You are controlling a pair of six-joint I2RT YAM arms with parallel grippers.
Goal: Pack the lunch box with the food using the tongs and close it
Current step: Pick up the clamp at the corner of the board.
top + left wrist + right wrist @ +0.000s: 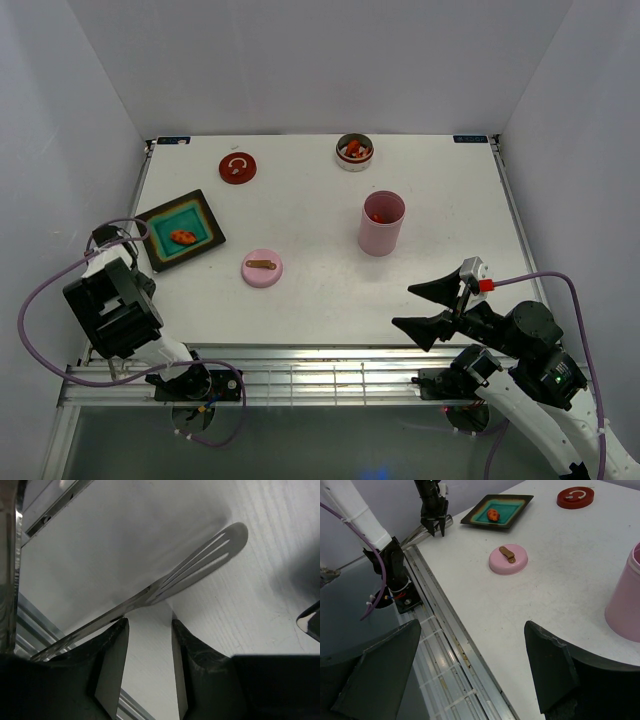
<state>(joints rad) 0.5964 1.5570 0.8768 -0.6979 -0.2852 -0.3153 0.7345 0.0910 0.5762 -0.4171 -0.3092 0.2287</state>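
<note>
White table (pixel 320 290) enclosed by plain pale walls (pixel 300 60)

The top camera is looking down from above and behind my two bases, taking in the whole white desk (pixel 320 215). My left wrist camera is pointing down from very close at the desk's near left edge, past my left gripper (pixel 148 625) to the tongs (pixel 200 565). My right wrist camera is looking leftward from the near right edge, sharing the black tray (pixel 470 519), the pink lid (pixel 495 566) and my left arm with the top view.
</note>
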